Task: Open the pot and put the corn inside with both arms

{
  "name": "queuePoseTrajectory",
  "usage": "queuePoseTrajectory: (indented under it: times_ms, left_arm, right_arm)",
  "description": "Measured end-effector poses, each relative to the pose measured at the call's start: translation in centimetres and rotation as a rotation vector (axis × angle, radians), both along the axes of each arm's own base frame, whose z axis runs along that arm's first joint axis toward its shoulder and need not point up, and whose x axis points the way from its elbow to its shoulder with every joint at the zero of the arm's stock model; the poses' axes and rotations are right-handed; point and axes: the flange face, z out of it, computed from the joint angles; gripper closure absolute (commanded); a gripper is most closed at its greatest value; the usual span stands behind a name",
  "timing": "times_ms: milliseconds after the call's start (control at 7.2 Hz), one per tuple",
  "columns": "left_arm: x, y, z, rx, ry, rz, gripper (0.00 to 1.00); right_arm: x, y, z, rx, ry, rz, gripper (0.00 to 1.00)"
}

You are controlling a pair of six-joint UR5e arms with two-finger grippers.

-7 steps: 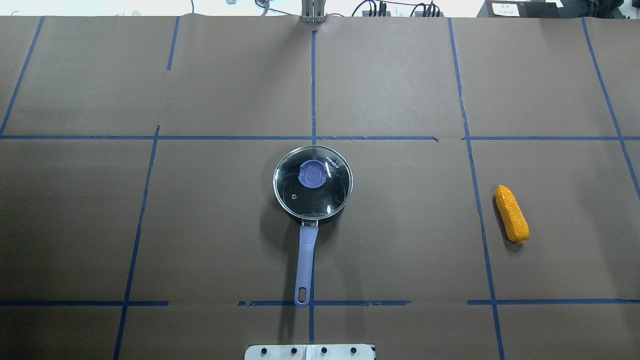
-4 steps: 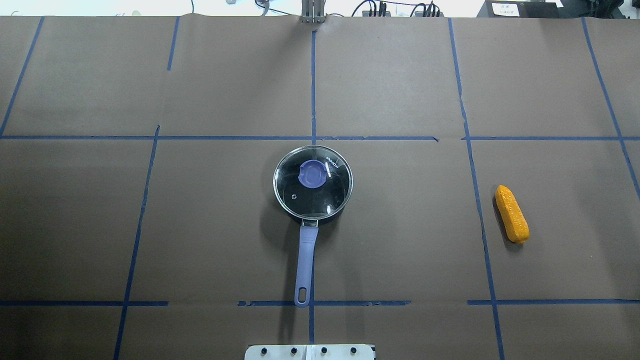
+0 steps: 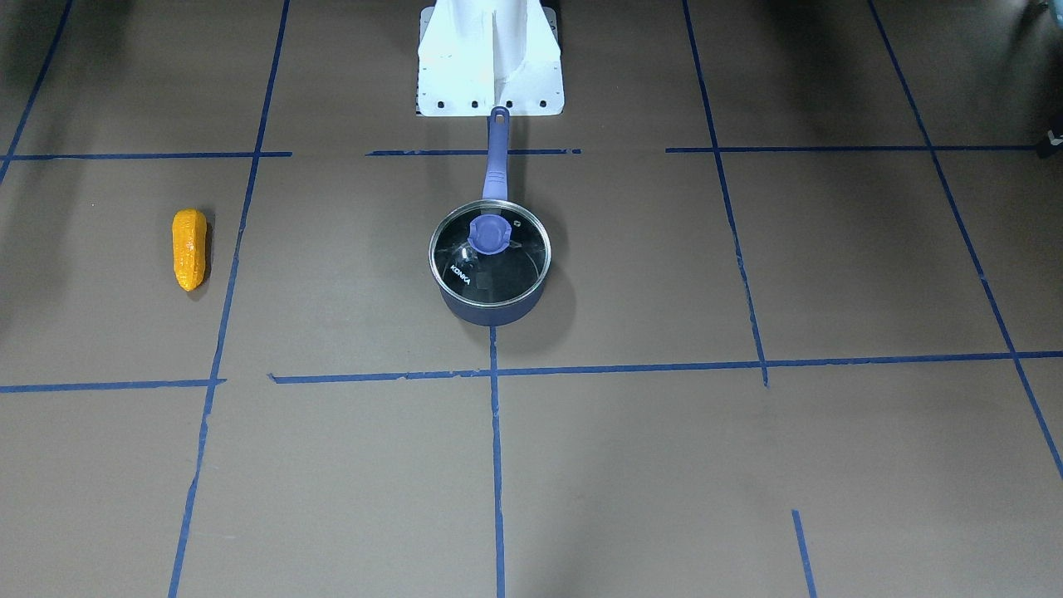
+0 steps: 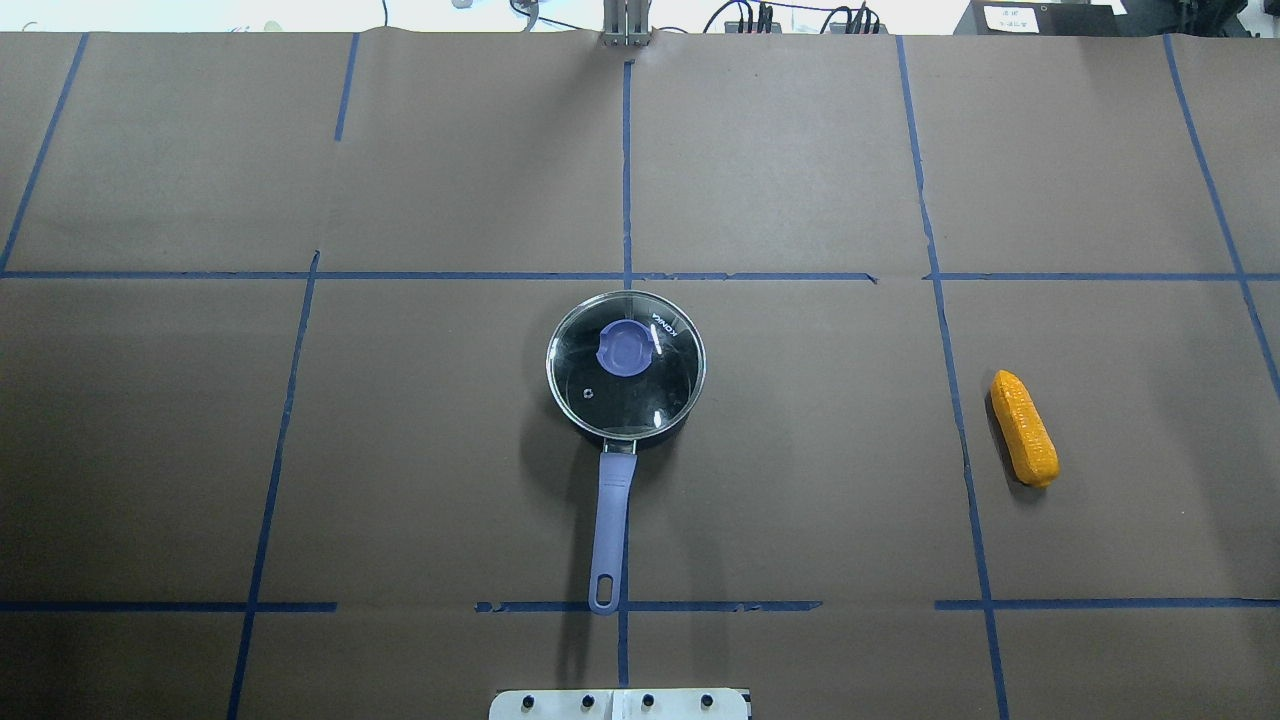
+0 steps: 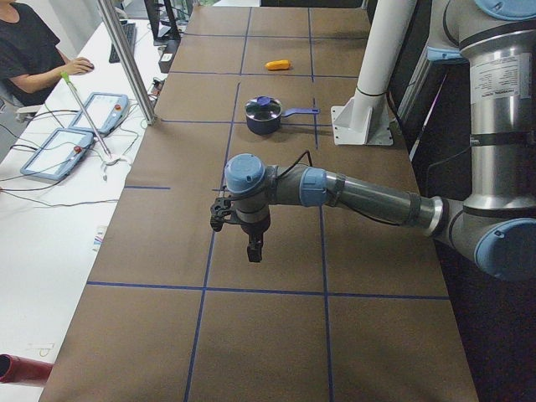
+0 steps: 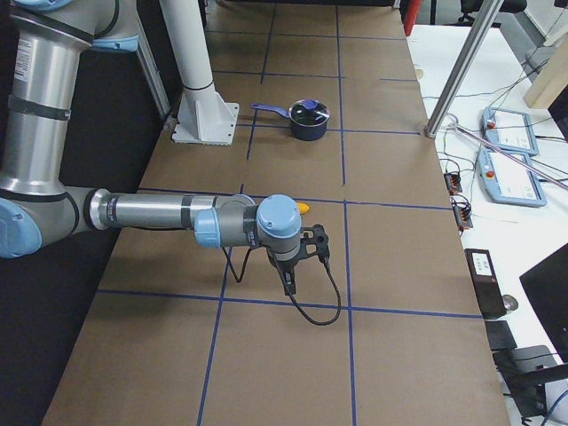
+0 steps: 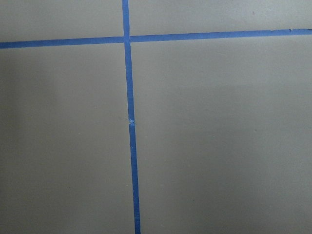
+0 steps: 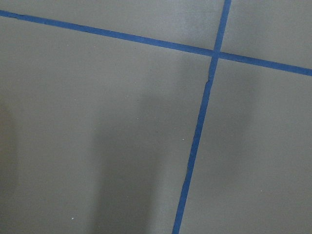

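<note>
The pot point(image 4: 626, 400) stands at the table's middle with its glass lid point(image 4: 590, 385) on and its blue knob point(image 4: 624, 348) up; its long handle point(image 4: 610, 530) points toward the robot's base. The pot also shows in the front view point(image 3: 489, 309). The corn point(image 4: 1024, 427) lies on the table far to the pot's right, but to its left in the front view point(image 3: 189, 248). My left gripper point(image 5: 254, 249) hangs over bare table far to the left of the pot. My right gripper point(image 6: 288, 282) hangs beyond the corn point(image 6: 303, 207). I cannot tell whether either is open or shut.
The white base stand point(image 3: 490, 58) rises at the near middle edge, just behind the pot handle's tip. Blue tape lines point(image 4: 627, 200) grid the brown table. An operator point(image 5: 33, 50) and teach pendants point(image 5: 59, 151) are at a side desk beyond a metal post point(image 5: 126, 59).
</note>
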Motion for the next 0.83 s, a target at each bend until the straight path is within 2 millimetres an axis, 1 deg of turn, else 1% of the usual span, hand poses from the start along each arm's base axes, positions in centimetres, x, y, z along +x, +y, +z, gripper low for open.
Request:
queuePoseTrajectory:
  times_ms: [139,278,417,556,694,833]
  left_arm:
    - [1.8,-0.3,-1.3,0.037,0.005,0.027,0.00]
    - [4.2,-0.4,-3.6,0.060,0.015,0.031,0.00]
    - [7.8,-0.4,-7.0,0.065,0.035,0.015,0.00]
    - [12.8,-0.6,-12.2,0.052,0.071,-0.008,0.00]
    - [18.9,-0.6,-18.3,0.029,0.114,-0.025,0.00]
    - [27.2,0.3,-25.3,0.000,0.132,-0.047,0.00]
  right_arm:
    - [0.0,0.0,0.0,-0.001,-0.005,0.000,0.00]
    - [-0.1,0.0,0.0,-0.002,-0.007,-0.001,0.00]
    - [-0.1,0.0,0.0,-0.003,-0.009,0.000,0.00]
    - [-0.1,0.1,0.0,-0.006,-0.011,0.001,0.00]
    - [-0.1,0.1,0.0,-0.008,-0.011,0.003,0.00]
    - [-0.1,0.1,0.0,-0.009,-0.012,0.004,0.00]
